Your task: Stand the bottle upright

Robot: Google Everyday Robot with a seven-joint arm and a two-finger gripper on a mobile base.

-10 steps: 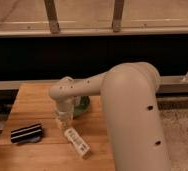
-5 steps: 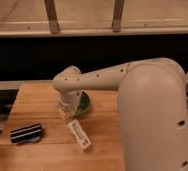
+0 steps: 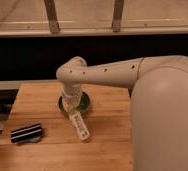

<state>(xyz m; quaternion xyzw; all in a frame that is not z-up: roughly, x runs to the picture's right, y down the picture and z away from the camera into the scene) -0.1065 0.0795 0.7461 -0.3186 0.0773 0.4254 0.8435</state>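
The bottle is a slim white one with a pale printed label. It slants over the middle of the wooden table, with its lower end well above the boards and its upper end at my gripper. The gripper points straight down from the white arm, which reaches in from the right. It is shut on the bottle's upper end. The fingers themselves are mostly hidden by the wrist.
A round green-rimmed object sits right behind the gripper. A black-and-white striped block lies at the table's front left. The robot's bulky white body fills the right side. A dark wall with a rail runs behind the table.
The arm has risen higher over the table. The bottle has shifted up and away from the front edge with the gripper and now stands steeper.
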